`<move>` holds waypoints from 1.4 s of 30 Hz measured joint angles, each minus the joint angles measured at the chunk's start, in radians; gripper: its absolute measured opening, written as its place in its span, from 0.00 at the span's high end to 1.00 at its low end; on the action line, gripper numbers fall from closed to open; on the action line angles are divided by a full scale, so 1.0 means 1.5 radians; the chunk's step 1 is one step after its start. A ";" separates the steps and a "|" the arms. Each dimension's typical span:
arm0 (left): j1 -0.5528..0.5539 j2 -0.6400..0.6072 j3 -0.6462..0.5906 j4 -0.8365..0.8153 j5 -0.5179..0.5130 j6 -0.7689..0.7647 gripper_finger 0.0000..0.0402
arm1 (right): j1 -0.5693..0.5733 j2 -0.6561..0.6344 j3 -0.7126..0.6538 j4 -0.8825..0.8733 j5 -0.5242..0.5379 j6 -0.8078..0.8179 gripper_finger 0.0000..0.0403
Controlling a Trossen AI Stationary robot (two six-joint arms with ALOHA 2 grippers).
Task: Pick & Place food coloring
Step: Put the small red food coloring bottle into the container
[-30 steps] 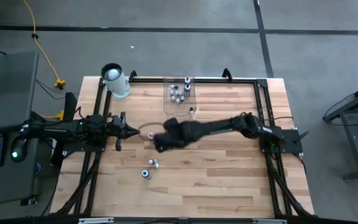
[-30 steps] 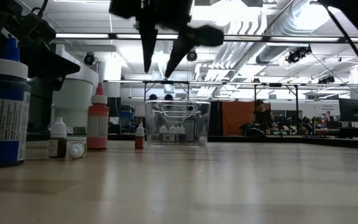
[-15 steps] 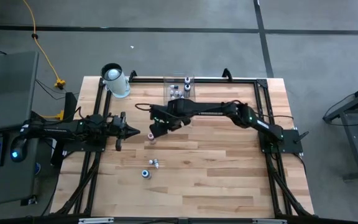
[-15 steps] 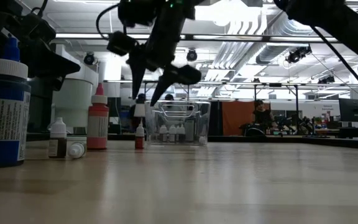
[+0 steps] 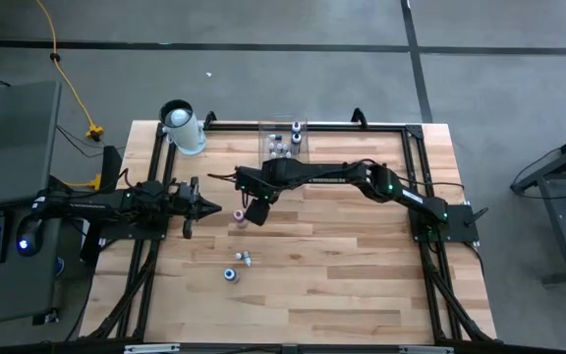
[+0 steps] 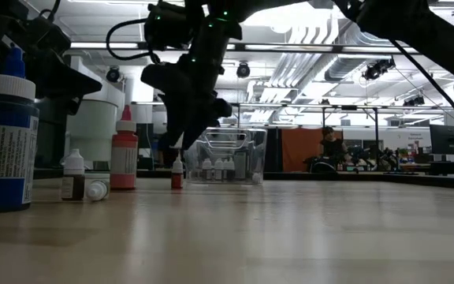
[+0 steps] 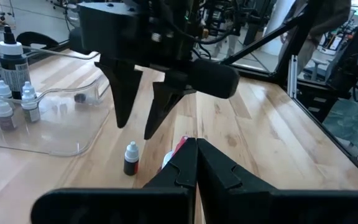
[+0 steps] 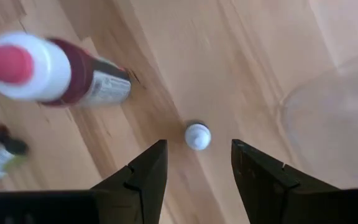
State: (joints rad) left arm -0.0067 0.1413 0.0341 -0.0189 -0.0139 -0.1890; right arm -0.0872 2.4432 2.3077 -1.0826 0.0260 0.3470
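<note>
A tiny food coloring bottle (image 8: 197, 135) with a white cap and dark contents stands upright on the table (image 7: 131, 159). My right gripper (image 8: 197, 145) hangs just above it, open, with one finger on each side and touching nothing; it also shows in the low view (image 6: 178, 150). A bigger red bottle (image 8: 61, 71) with a pink tip stands close by. My left gripper (image 7: 196, 146) waits, shut, at the table's left (image 5: 214, 209). Several more tiny bottles stand in the clear bin (image 5: 285, 144).
A white cylinder (image 5: 180, 126) stands at the far left corner. Three loose bottles (image 5: 245, 259) (image 5: 231, 275) are nearer the near edge, and the blue one looms large in the low view (image 6: 3, 134). A black frame (image 5: 381, 125) rims the table.
My right gripper has swung in over the middle of the table and come down from high up to just above the tiny bottle, fingers pointing down and still open. The bottles have not moved.
</note>
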 joint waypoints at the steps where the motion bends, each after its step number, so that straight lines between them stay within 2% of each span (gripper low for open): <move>1: 0.000 0.000 0.000 0.000 0.000 0.000 1.00 | 0.000 0.000 0.000 -0.002 0.004 -0.017 0.59; 9: 0.000 0.000 0.000 0.000 0.000 0.000 1.00 | -0.005 0.011 0.000 -0.003 -0.042 -0.238 0.59; 14: 0.000 0.000 0.000 0.000 0.000 0.000 1.00 | -0.004 0.016 0.000 -0.003 -0.022 -0.333 0.59; 17: 0.000 0.000 0.000 0.001 0.000 0.000 1.00 | -0.004 0.023 0.001 0.004 0.002 -0.342 0.59; 35: 0.000 0.000 0.000 0.001 0.000 0.000 1.00 | -0.007 0.046 0.001 0.006 0.006 -0.325 0.59; 42: 0.000 0.000 0.000 0.001 0.001 0.000 1.00 | -0.006 0.045 0.001 0.007 -0.011 -0.316 0.65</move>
State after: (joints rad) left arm -0.0067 0.1415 0.0341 -0.0181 -0.0132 -0.1890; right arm -0.0967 2.5111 2.3085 -1.0716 0.0090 -0.1276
